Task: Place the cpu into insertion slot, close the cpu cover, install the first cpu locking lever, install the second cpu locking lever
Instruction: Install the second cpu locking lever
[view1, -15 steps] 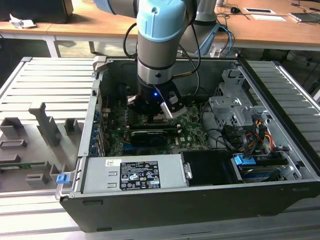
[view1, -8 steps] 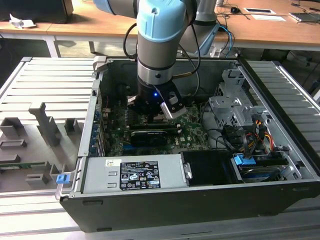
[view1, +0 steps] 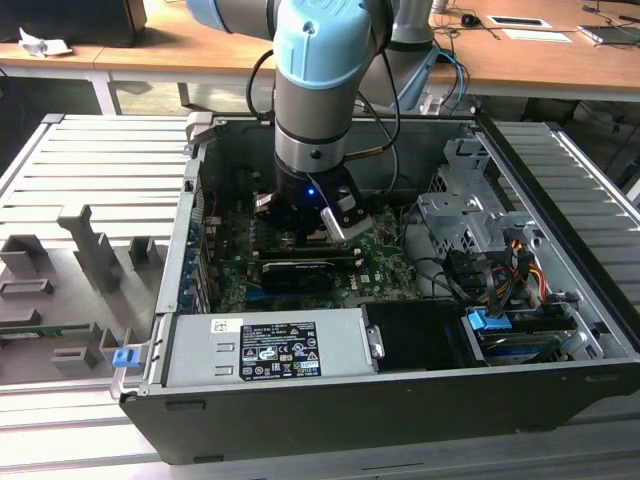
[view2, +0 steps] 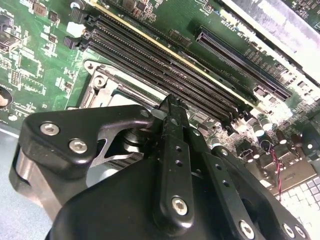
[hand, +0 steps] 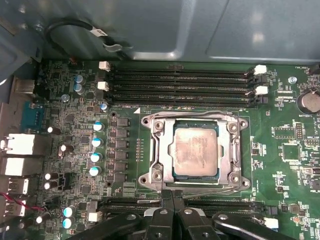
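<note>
Inside an open computer case (view1: 560, 230), rows of black memory slots (hand: 180, 85) flank the insertion slot (hand: 150, 145) on the green motherboard (hand: 285, 150), with blue-capped capacitors (hand: 95, 155) just beside it. The cpu (hand: 195, 151) sits in the socket, the silvery cpu cover (hand: 231, 150) flat around it. The arm (view1: 320, 90) reaches straight down, its gripper (hand: 172, 196) clenched with fingertips together at the socket's edge.

Grey arm (view1: 310, 110) with pale-blue joint caps, black cables, black silver-screwed gripper (view2: 170, 112).
</note>
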